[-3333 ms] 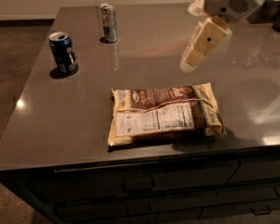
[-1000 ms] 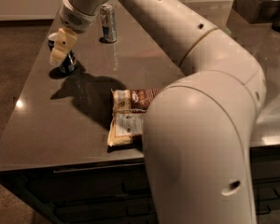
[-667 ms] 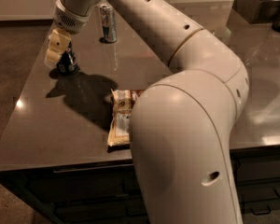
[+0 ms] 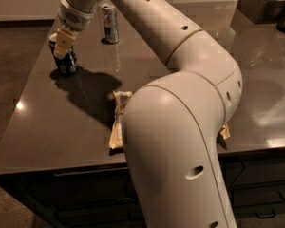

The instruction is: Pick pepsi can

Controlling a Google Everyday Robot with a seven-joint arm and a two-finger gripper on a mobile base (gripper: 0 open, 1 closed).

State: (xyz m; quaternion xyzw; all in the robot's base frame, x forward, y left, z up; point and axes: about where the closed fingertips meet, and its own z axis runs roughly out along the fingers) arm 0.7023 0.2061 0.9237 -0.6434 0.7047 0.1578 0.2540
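Observation:
The pepsi can, short and dark blue, stands upright near the far left edge of the dark table. My gripper hangs from the long white arm and sits right at the can's top, covering some of its upper part from the front. The can's lower body shows below the gripper and its top rim to the left of it, with its shadow to the right. I cannot tell whether the gripper touches the can.
A taller, slim silver-and-blue can stands behind and to the right of the pepsi can. A brown and white snack bag lies mid-table, mostly hidden by my arm. A dark container stands at the back right.
The arm swung from the table's right side across to the pepsi can at the left. In the last second the gripper stayed at the can's top and began to close.

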